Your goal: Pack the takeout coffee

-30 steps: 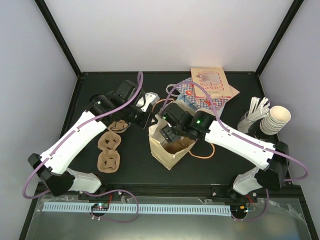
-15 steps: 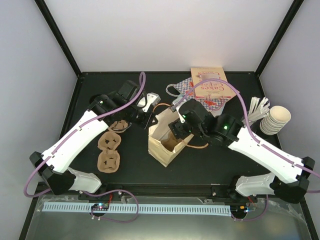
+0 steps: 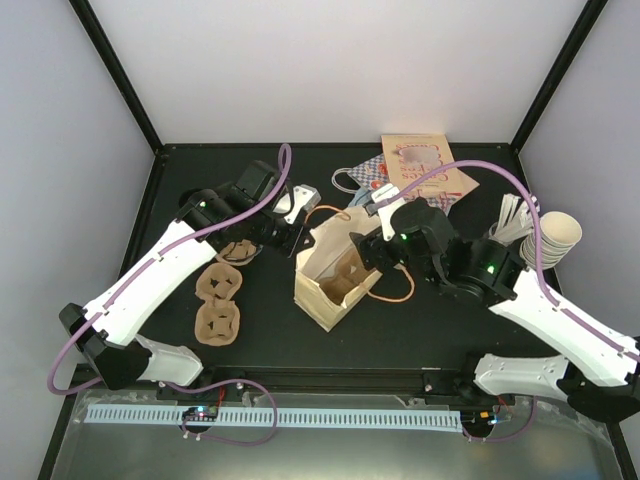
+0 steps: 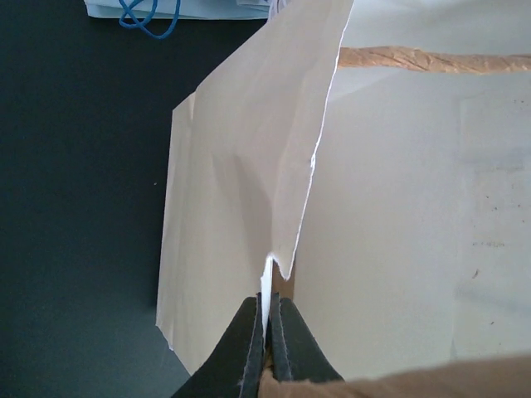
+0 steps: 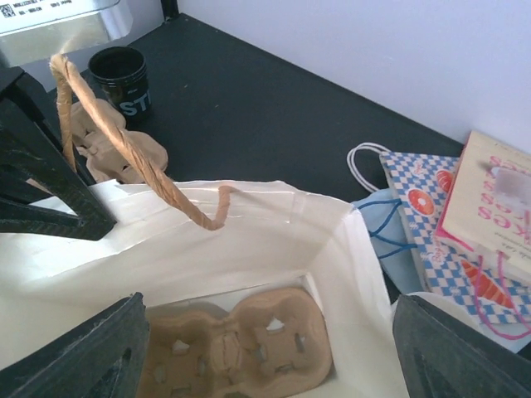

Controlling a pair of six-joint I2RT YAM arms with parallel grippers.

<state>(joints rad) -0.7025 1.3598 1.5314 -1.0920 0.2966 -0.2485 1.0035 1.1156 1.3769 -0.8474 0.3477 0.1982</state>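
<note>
Fingers on my left arm (image 4: 245, 332) are pinched tight on the paper bag (image 3: 320, 300), gripping a thin fold of its rim on the far left side. The left wrist view shows the pale paper sandwiched between the two black tips, with nothing else in the grip.

The bag stands open in the middle of the tabletop (image 3: 420, 330). One twisted paper handle (image 5: 124, 141) arches up over its mouth. A brown cardboard cup carrier (image 5: 241, 340) lies flat on the bottom of the bag.

My right fingers (image 5: 75, 352) are spread wide and hold nothing. They hang above the bag's mouth on its far right side, and the wrist camera looks inside at a slant between them.

I cannot place the takeout coffee for certain. Nothing but the carrier shows inside the bag. The right wrist view picks up a small black cup-shaped thing with white lettering (image 5: 120, 76) standing on the tabletop beyond the bag's left wall, just beside some loose carriers. I cannot tell whether it is the coffee, and my left arm hides that spot from above.

More loose carriers (image 3: 218, 300) lie on the tabletop to the left of the bag, near my left arm. A blue checked bag (image 5: 419, 203) and a pink box (image 3: 418, 165) sit at the far side, right of centre. A stack of lidless cream cups (image 3: 555, 238) stands at the right edge.
</note>
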